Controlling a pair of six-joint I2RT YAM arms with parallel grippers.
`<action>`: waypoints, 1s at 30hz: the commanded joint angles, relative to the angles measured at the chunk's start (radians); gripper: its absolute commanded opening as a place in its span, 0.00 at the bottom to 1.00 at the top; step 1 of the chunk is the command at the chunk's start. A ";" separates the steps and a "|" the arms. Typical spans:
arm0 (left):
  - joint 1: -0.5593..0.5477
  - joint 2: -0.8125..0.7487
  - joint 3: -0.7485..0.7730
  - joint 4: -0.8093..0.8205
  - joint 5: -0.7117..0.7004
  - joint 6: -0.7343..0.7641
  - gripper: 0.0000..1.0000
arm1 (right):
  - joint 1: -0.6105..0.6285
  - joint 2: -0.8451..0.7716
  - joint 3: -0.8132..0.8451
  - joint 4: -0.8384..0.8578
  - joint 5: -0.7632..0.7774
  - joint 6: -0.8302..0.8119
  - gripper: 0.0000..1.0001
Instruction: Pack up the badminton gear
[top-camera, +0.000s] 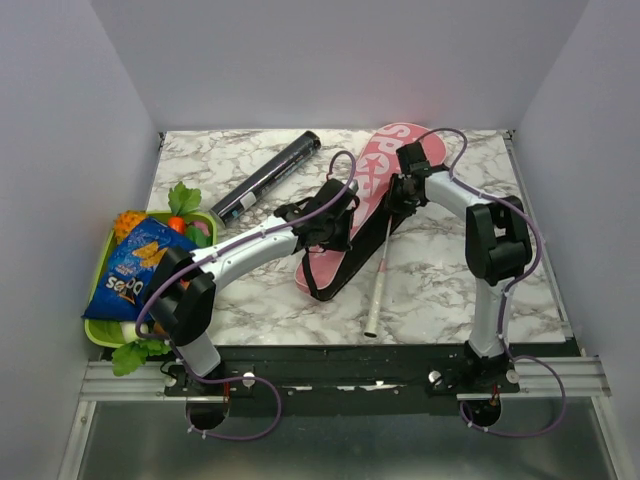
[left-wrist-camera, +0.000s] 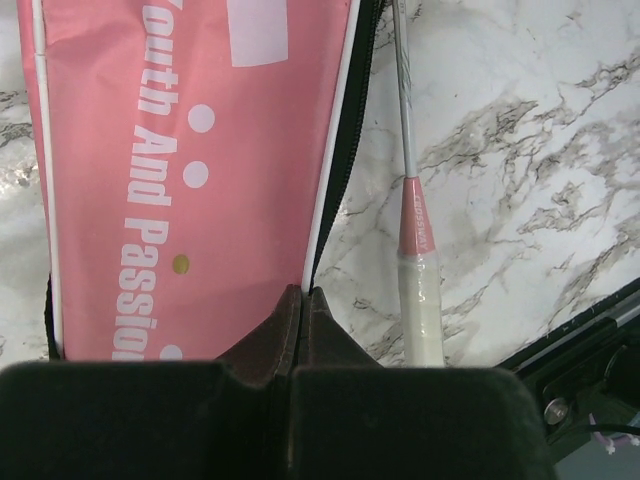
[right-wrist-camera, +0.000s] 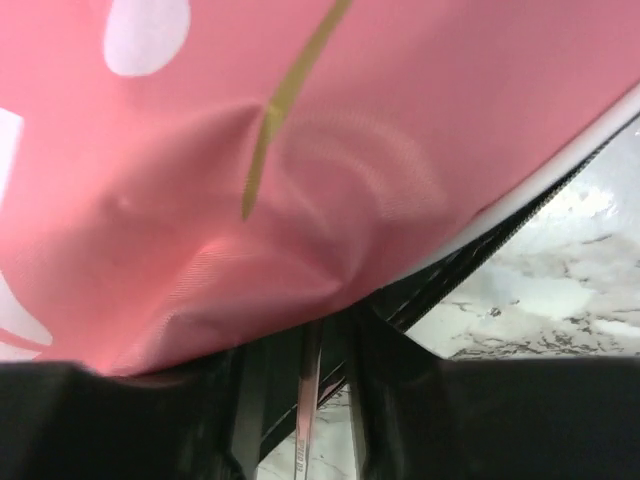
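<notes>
The pink bag (top-camera: 375, 170) lies slantwise across the middle of the counter (top-camera: 450, 280), its "SPORT" end far and to the right, its narrow end nearer and to the left; one racket (top-camera: 376, 295) enters at the bag's right edge, its head hidden under the fabric, while the shaft and white handle stick out toward the near side and rest on the marble; I can find no second racket, and whether it sits inside the bag I cannot tell. The left gripper (left-wrist-camera: 302, 300) is closed, its tips meeting on the white-piped edge of the bag beside the zip, seemingly pinching the fabric there; the right gripper (right-wrist-camera: 310, 345) is at the bag's right edge farther up, jaws parted with the thin shaft running between them, not clamped on it as far as I can see. The black tube (top-camera: 268, 177) lies apart at the far left, not packed; so I judge the job partway: one racket half in, tube and zip yet to do. The blue snack packet (top-camera: 140, 270) and green tray (top-camera: 100, 330) sit at the left edge.
</notes>
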 joint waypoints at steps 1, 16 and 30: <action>-0.013 0.010 -0.004 0.044 0.043 -0.015 0.00 | -0.015 -0.024 0.058 0.107 0.008 -0.035 0.51; 0.010 0.145 0.119 0.070 0.052 0.017 0.00 | -0.009 -0.566 -0.512 -0.108 -0.214 -0.055 0.58; 0.013 0.165 0.130 0.096 0.108 0.003 0.00 | 0.012 -0.693 -0.796 0.010 -0.419 0.014 0.57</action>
